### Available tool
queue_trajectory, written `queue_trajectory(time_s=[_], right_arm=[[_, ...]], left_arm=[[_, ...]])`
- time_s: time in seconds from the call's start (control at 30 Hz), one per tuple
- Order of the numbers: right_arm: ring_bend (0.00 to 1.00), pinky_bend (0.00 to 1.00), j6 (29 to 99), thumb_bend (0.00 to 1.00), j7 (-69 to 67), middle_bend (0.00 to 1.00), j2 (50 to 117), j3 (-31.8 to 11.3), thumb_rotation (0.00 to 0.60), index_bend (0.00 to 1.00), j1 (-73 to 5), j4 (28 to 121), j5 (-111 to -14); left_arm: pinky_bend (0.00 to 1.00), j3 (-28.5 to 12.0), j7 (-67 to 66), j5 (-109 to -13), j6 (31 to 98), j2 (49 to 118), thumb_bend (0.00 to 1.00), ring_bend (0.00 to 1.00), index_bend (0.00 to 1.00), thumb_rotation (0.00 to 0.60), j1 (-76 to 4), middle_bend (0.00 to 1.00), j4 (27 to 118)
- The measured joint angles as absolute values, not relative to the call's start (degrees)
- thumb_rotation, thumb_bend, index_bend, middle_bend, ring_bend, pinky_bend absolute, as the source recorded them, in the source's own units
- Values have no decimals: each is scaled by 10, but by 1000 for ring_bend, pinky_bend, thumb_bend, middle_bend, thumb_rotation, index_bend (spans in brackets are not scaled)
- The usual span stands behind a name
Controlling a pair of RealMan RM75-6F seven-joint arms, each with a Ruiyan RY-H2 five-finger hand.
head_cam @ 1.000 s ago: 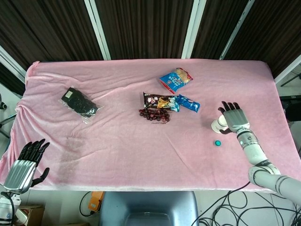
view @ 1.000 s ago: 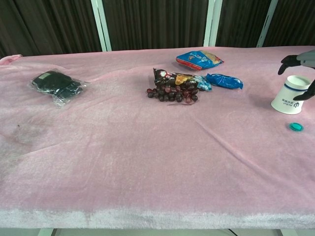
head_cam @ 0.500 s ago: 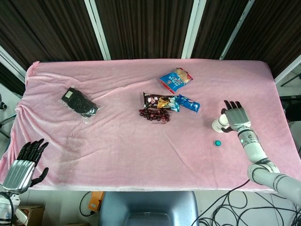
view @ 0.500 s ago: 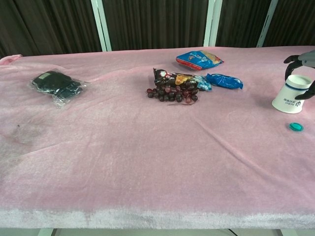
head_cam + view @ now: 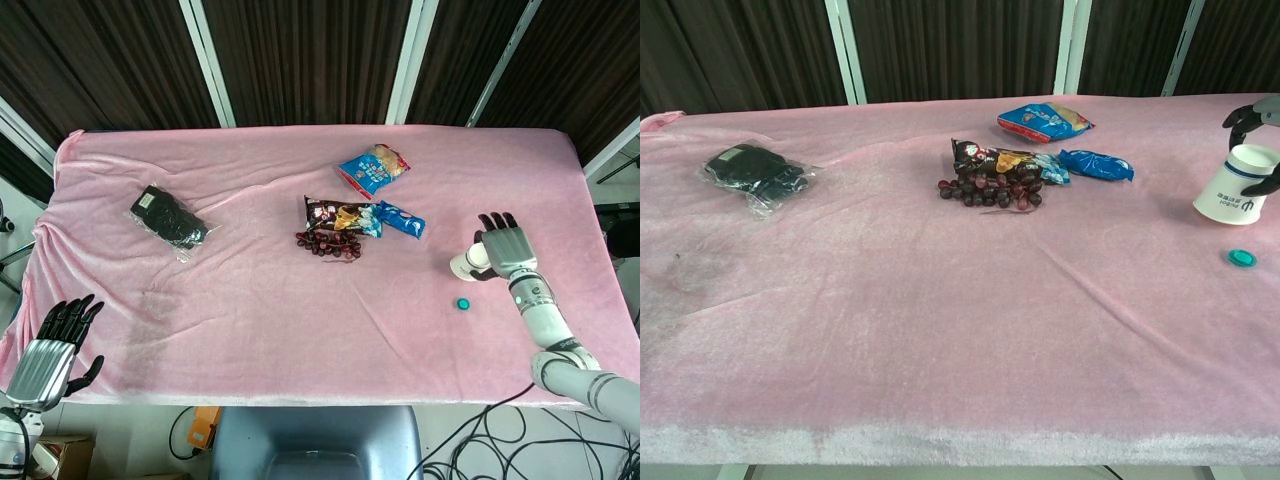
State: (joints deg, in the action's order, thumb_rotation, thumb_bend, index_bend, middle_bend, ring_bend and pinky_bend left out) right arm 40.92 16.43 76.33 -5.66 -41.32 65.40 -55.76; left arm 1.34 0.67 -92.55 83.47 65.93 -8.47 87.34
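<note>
Fingers of your right hand [image 5: 503, 246] are wrapped around the white paper cup [image 5: 1239, 189], which leans toward the right near the right edge of the pink table [image 5: 300, 320]. In the chest view dark fingertips [image 5: 1238, 113] curl over the rim from behind and another one touches the cup's right side, so the hand is gripping the cup. You cannot see inside the cup from either camera, so I cannot tell if something is in it. A small teal cap [image 5: 463, 303] lies on the cloth just beside the cup, toward the front edge, apart from it.

Your left hand [image 5: 50, 351] hangs off the front left corner of the table, fingers spread and holding nothing.

Near the middle of the table you have a bunch of dark grapes [image 5: 987, 190] touching a dark snack packet [image 5: 340, 214], and a small blue packet [image 5: 1096, 164] is just beside it on the right. A bigger blue snack bag [image 5: 373, 169] lies closer to the back edge. Toward the left edge there is a clear plastic bag with something black inside [image 5: 168, 220], well apart from the other things.
</note>
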Motion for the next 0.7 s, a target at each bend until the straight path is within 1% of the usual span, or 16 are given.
queue_trajectory(time_s=[0.2, 0.37, 0.53, 0.7], right_arm=[[14, 68, 439, 387, 133, 192, 698, -44, 600, 721, -389, 746, -630], [14, 68, 472, 389, 104, 192, 650, -12, 600, 710, -356, 801, -714], [14, 68, 487, 387, 83, 192, 648, 10, 600, 698, -335, 805, -757], [14, 68, 487, 387, 83, 192, 671, 14, 600, 688, -333, 781, -767]], left_arm=[[14, 14, 8, -927, 837, 658, 398, 0, 0, 600, -84, 0, 874], [14, 15, 4, -929, 837, 659, 398, 0, 0, 600, -84, 0, 876], [14, 16, 0, -932, 836, 660, 398, 0, 0, 600, -85, 0, 878], [14, 16, 0, -931, 835, 660, 398, 0, 0, 600, -85, 0, 878]])
